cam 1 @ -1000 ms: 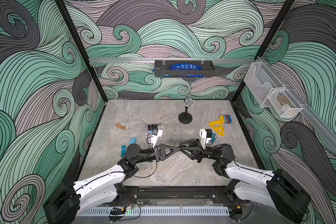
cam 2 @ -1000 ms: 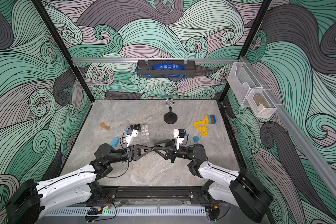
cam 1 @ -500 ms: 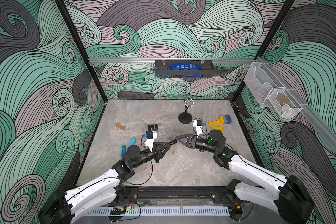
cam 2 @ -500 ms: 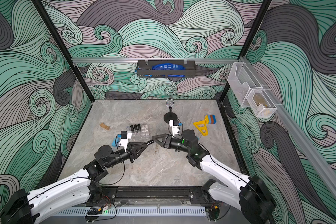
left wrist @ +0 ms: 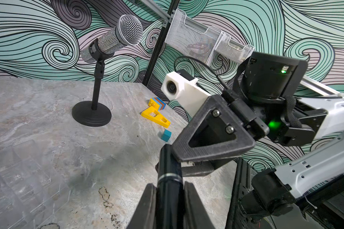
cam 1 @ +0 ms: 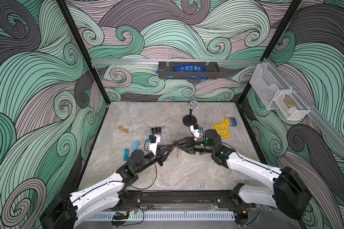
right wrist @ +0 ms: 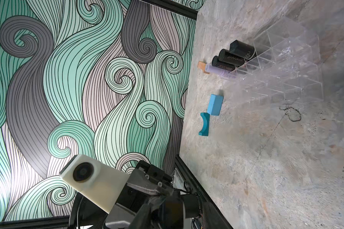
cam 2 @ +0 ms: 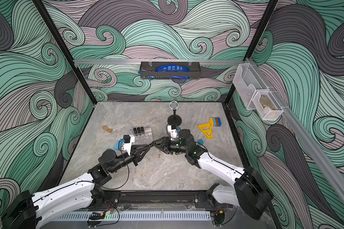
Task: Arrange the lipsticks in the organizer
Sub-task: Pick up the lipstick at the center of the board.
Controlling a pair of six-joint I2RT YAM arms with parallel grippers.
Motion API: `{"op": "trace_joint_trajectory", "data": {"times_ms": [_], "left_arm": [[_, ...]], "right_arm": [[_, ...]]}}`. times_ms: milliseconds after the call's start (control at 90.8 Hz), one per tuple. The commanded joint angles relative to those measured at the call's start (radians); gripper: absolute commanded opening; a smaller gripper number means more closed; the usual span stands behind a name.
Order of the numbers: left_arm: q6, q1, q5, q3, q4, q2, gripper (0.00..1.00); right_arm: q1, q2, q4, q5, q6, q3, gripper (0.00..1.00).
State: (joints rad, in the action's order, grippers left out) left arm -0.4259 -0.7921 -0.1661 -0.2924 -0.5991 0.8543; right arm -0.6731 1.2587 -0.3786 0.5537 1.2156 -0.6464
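Light is coming down evenly from overhead, so both top views are looking bright and crisp, with just soft shadows pooling on the surface [cam 1: 187, 174] under the arms [cam 1: 99, 190]. Wrist views are bending hard at the edges, fisheye style, the left gripper [left wrist: 169, 185] is going a bit soft up close, and the clear organizer [right wrist: 286, 65] is catching faint glare.

This looks like a robotics lab test cell rather than a lived-in room. A marble-patterned tabletop [cam 1: 187, 168] is boxed in by wall panels [cam 1: 167, 39] printed with teal and grey swirls, framed by black posts [cam 1: 86, 59] and an aluminium rail [cam 1: 127, 61]. Two white robot arms [cam 1: 99, 190] are mounted on a front track [cam 1: 177, 197]. The props are oddments: a microphone [cam 1: 193, 105], a yellow bracket [cam 1: 221, 128], and a wire mesh basket [cam 1: 266, 89] with possibly something brownish inside.
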Motion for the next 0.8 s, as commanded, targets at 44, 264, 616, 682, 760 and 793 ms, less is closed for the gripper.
{"op": "trace_joint_trajectory", "data": {"times_ms": [44, 264, 616, 682, 760, 793], "left_arm": [[0.013, 0.004, 0.006, -0.013, -0.053, -0.006, 0.12], [0.015, 0.003, 0.020, -0.010, -0.058, 0.001, 0.12], [0.001, 0.004, 0.048, 0.005, -0.053, -0.016, 0.20], [-0.004, 0.004, 0.063, 0.007, -0.040, -0.027, 0.26], [-0.005, 0.004, 0.072, 0.009, -0.033, -0.033, 0.34], [-0.007, 0.004, 0.073, 0.010, -0.033, -0.033, 0.38]], "right_arm": [[-0.024, 0.046, -0.102, -0.003, 0.102, -0.007, 0.48], [-0.033, 0.067, -0.189, -0.023, 0.178, 0.018, 0.42], [-0.036, 0.063, -0.221, -0.062, 0.226, 0.037, 0.24], [-0.037, 0.059, -0.219, -0.075, 0.231, 0.043, 0.22], [-0.039, 0.055, -0.221, -0.086, 0.234, 0.047, 0.21], [-0.039, 0.056, -0.221, -0.090, 0.235, 0.050, 0.20]]}}
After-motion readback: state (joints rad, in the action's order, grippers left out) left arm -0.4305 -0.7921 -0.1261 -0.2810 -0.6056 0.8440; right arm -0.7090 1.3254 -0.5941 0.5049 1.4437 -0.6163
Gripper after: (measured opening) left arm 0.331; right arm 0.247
